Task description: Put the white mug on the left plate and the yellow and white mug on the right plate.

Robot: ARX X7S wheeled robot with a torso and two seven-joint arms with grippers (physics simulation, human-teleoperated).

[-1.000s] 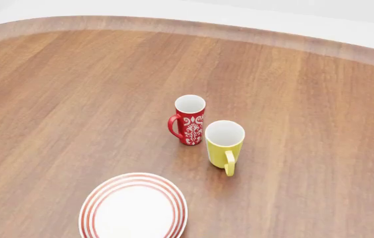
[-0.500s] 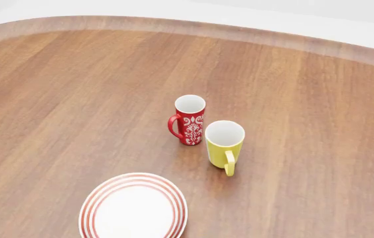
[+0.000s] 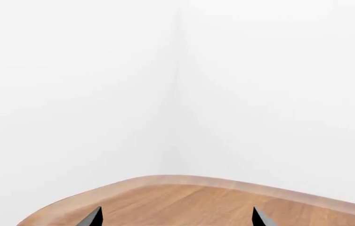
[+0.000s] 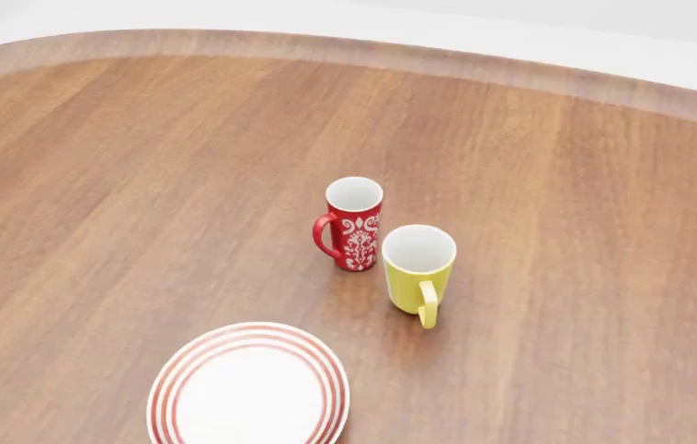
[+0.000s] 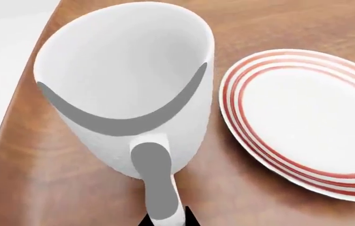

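Note:
The white mug point(image 5: 127, 89) fills the right wrist view, close beside a red-ringed plate point(image 5: 303, 122) and near the table's edge. My right gripper point(image 5: 166, 219) is shut on its handle, with a dark fingertip on each side. I cannot tell whether this plate is the left or the right one. The yellow and white mug point(image 4: 418, 270) stands mid-table in the head view, handle toward me. A red-ringed plate point(image 4: 248, 388) lies at the near edge of that view. My left gripper point(image 3: 176, 219) is open and empty over bare table. Neither gripper shows in the head view.
A red mug with a white pattern point(image 4: 351, 225) stands just left of and behind the yellow mug, almost touching it. The wooden table point(image 4: 139, 185) has a curved pale far edge. The left wrist view shows a table corner point(image 3: 165, 197) and white walls.

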